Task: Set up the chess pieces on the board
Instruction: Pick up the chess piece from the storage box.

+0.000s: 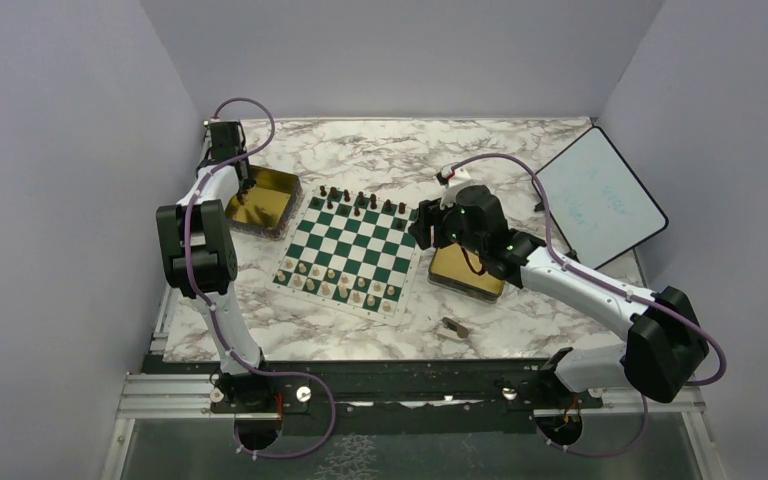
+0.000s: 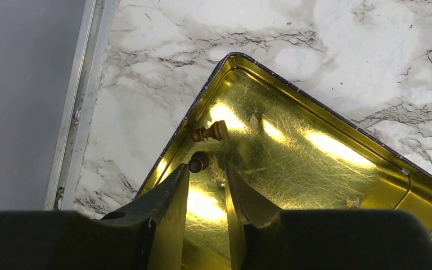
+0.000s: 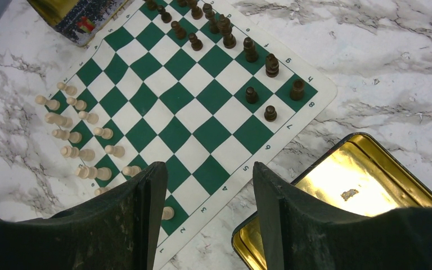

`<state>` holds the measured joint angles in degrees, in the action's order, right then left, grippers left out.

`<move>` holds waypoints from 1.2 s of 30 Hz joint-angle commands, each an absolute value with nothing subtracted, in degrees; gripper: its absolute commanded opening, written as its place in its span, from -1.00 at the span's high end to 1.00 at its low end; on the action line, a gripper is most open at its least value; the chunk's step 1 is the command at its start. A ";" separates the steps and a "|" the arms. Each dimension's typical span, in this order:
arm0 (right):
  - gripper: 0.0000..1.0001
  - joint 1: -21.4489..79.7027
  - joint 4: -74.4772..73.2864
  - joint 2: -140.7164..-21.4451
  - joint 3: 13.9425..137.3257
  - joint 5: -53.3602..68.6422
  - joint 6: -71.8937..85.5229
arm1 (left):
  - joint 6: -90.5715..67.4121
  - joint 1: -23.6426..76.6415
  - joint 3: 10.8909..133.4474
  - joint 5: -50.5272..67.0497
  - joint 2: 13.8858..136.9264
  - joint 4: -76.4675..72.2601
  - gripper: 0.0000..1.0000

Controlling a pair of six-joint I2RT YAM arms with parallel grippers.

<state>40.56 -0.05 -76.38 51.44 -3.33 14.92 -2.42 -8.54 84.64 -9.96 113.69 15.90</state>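
Observation:
The board [image 1: 350,250] lies mid-table, with dark brown chess pieces [image 3: 251,52] along its far rows and pale beige ones [image 3: 76,136] along its near rows. In the gold tin at the left [image 2: 326,163], one dark piece [image 2: 210,133] lies on its side and another [image 2: 198,162] stands near one side. My left gripper [image 2: 207,171] hangs over that tin, open by a narrow gap. The standing piece is just past its left fingertip and is not gripped. My right gripper [image 3: 208,174] hovers open over the board's right edge [image 3: 242,169], holding nothing.
A second gold tin [image 1: 465,272] sits right of the board, under my right wrist. One dark object [image 1: 454,326] lies loose on the marble near the front. A black-rimmed whiteboard [image 1: 600,205] leans at the far right. Grey walls enclose the table.

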 commanded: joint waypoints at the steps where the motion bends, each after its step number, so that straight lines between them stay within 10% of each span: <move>1: -0.25 41.04 1.76 -75.93 51.83 -3.43 14.13 | -3.00 -9.48 85.25 -11.38 115.50 15.20 0.37; 36: -0.25 41.02 1.76 -77.18 52.08 -3.43 13.89 | -1.85 -10.28 88.05 -9.49 119.10 15.38 0.63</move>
<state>40.56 -0.05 -76.60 51.44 -3.33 14.90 -2.33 -9.80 86.59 -10.11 119.07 15.84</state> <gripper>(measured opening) 0.625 0.194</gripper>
